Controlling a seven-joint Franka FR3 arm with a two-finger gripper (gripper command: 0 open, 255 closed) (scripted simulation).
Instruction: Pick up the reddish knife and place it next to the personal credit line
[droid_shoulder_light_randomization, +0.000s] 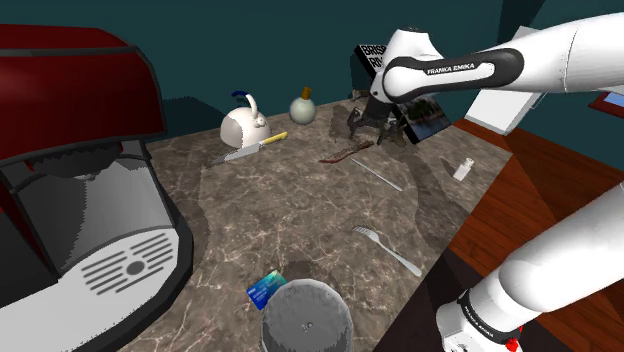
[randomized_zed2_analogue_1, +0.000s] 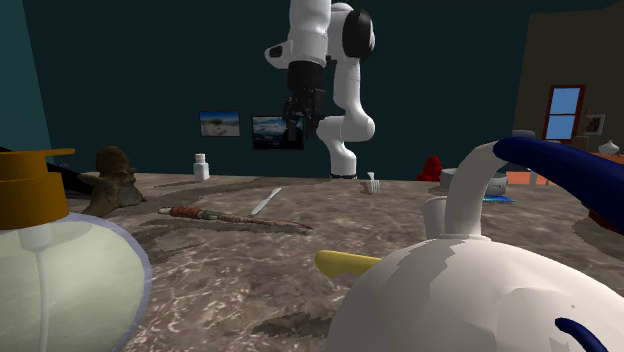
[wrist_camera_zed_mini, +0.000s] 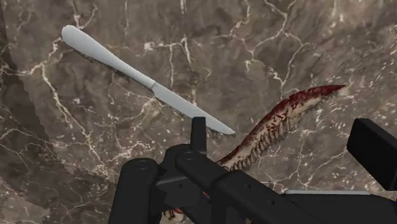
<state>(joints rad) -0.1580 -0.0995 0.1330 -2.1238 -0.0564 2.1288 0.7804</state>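
The reddish knife (droid_shoulder_light_randomization: 345, 152) lies flat on the marble counter (droid_shoulder_light_randomization: 300, 210), its dark red blade curved; it also shows as a reddish knife (randomized_zed2_analogue_1: 230, 215) and, under the hand, as a reddish knife (wrist_camera_zed_mini: 286, 118). My gripper (droid_shoulder_light_randomization: 375, 115) hangs well above it, open and holding nothing. The gripper (randomized_zed2_analogue_1: 292, 125) hovers high over the counter's far side. In the wrist view the gripper (wrist_camera_zed_mini: 286, 143) has its fingers (wrist_camera_zed_mini: 375, 149) standing apart over the blade. The blue credit card (droid_shoulder_light_randomization: 266, 288) lies near the counter's front edge, beside a grey cylinder (droid_shoulder_light_randomization: 307, 318).
A silver table knife (wrist_camera_zed_mini: 146, 79) lies close beside the reddish one. A fork (droid_shoulder_light_randomization: 385, 248), a yellow-handled knife (droid_shoulder_light_randomization: 250, 148), a white teapot (droid_shoulder_light_randomization: 243, 125), a round bottle (droid_shoulder_light_randomization: 303, 105), a small white bottle (droid_shoulder_light_randomization: 463, 168) and a brown figurine (randomized_zed2_analogue_1: 115, 175) stand around. A large red machine (droid_shoulder_light_randomization: 80, 180) fills the shoulder view's left.
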